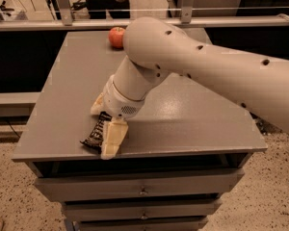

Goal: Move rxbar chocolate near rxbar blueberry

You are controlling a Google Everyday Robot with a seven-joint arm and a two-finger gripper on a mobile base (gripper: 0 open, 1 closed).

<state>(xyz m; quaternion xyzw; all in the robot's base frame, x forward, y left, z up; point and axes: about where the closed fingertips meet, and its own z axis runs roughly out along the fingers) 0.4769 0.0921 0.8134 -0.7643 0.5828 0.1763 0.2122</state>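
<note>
The rxbar chocolate (93,134), a flat bar in a black glossy wrapper, lies on the grey table (192,124) near its front left edge. My gripper (105,124) is down at the table surface right on the bar, covering its right part. The big cream arm (197,66) reaches in from the right and hides the table's middle. The rxbar blueberry is not in view; it may be hidden behind the arm.
A red apple (116,36) sits at the far edge of the table, behind the arm. The table stands on a cabinet with drawers (144,191). A rail (86,23) runs behind it. The front edge is just beside the bar.
</note>
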